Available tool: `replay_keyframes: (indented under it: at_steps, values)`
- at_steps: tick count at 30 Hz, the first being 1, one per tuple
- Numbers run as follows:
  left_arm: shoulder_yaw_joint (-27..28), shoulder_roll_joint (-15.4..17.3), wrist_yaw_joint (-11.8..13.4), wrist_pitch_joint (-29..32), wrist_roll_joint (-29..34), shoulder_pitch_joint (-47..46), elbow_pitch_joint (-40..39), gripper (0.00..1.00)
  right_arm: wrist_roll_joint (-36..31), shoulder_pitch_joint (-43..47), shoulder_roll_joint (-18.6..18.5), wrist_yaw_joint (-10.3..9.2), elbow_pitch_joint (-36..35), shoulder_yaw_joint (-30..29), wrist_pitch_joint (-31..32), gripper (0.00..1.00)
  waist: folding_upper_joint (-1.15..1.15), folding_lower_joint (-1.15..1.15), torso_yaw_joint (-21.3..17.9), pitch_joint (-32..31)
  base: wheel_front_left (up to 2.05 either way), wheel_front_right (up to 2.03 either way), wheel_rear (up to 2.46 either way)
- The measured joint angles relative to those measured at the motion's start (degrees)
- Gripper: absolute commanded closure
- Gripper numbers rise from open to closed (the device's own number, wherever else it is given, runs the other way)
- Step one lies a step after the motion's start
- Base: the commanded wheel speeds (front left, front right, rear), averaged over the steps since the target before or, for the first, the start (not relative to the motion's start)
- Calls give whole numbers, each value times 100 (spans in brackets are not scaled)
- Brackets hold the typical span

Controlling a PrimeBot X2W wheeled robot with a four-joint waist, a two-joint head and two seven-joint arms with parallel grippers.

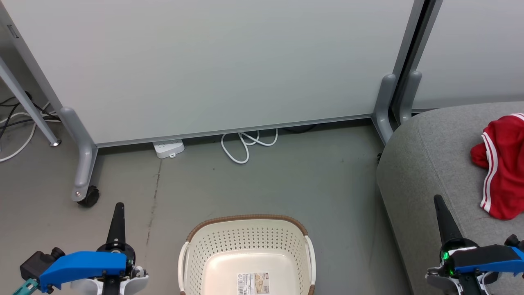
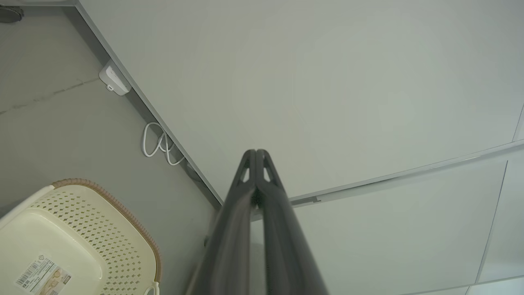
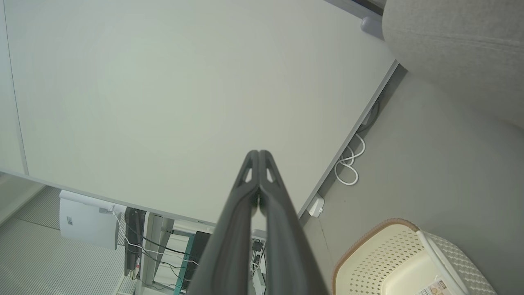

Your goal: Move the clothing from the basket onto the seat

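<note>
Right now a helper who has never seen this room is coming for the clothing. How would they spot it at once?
Find the big grey seat at the right, next to the pale partition wall. The clothing lies crumpled on top of it. It is the one bright red thing there, trimmed with thin white stripes.

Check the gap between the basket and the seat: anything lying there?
Nothing. In the head view the grey floor between the basket and the seat is bare, and the right wrist view agrees.
</note>
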Motion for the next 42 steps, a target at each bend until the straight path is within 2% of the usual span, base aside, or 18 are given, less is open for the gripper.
replay_keyframes:
  at_steps: [42]
  values:
    - [212,1,-10,476,-1864,-143,-70,100,1913,-143,53,0,-13,-90,483,100,0,0,-156,10,0,0,0]
